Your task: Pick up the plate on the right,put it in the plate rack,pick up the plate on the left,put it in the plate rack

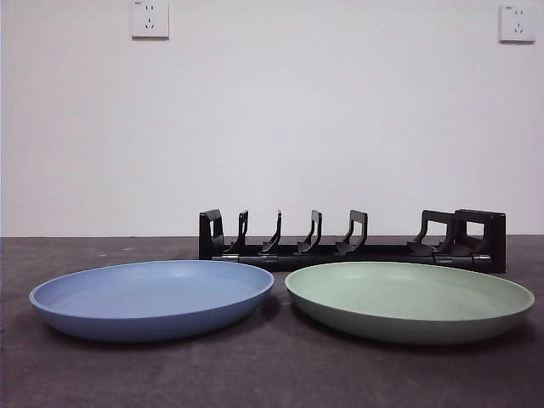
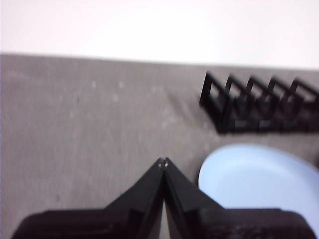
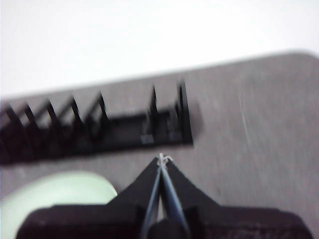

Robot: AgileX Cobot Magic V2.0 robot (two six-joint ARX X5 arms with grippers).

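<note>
A blue plate [image 1: 153, 297] lies flat on the left of the dark table and a green plate [image 1: 410, 299] lies flat on the right. Behind them stands the long black plate rack [image 1: 353, 242] with nothing in its prongs. My left gripper [image 2: 163, 162] is shut and holds nothing; it hovers above the table beside the blue plate [image 2: 259, 181], with the rack [image 2: 259, 107] beyond. My right gripper [image 3: 162, 158] is shut too and holds nothing. It hangs just short of the rack's bracket end [image 3: 167, 119], with the green plate [image 3: 55, 199] off to one side. Neither arm shows in the front view.
The dark grey table [image 1: 272, 374] runs back to a white wall with two sockets [image 1: 150, 19] high up. Its far edge and a rounded corner [image 3: 299, 57] appear in the right wrist view.
</note>
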